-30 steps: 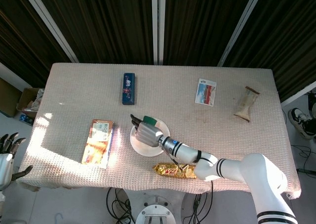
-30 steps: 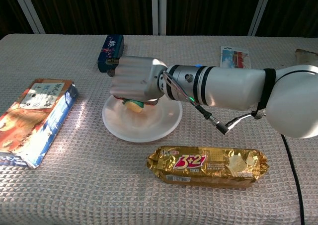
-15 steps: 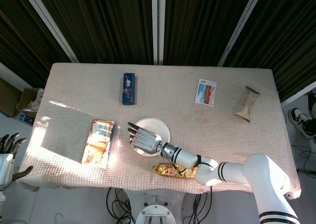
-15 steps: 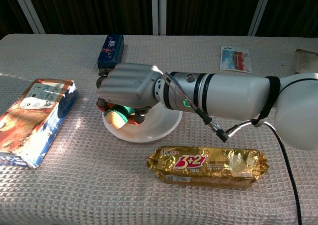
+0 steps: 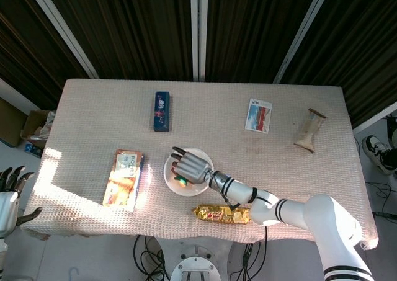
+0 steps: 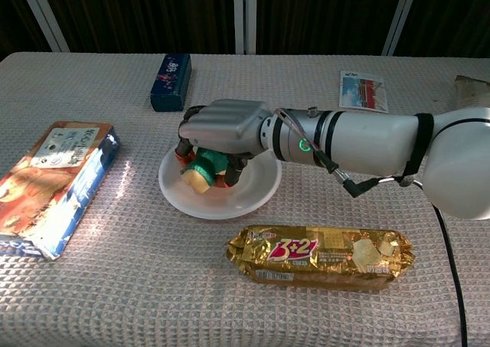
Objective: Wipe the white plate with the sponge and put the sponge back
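While the right hand [image 6: 222,129] is arching palm-down over the white plate [image 6: 253,198], its fingers [image 6: 230,171] are curling around the sponge [image 6: 200,171] and pressing it onto the plate's left half. The sponge, yellow with a green top layer, is lying directly beneath the palm, its yellow end poking out toward the desk's [image 6: 115,286] near-left corner, so its long axis is running roughly from that corner toward the far-right one. The forearm is reaching in from the desk's right edge, low over the cloth.

Nearest the front edge, a gold biscuit packet [image 6: 318,255] is lying just beside the plate's near rim, under the forearm's line in the head view; any sweep toward the front edge is likely to need care not to nudge it. A flat snack box [image 6: 50,182] is lying toward the left edge, well apart from the plate.

The left hand [image 5: 9,197] is hanging off the desk's near-left corner with its fingers spread and holding nothing, far from the plate, so the right hand is plainly the one placed for the wiping. Farther back, a blue box [image 6: 170,80] is sitting beyond the plate toward the far edge.
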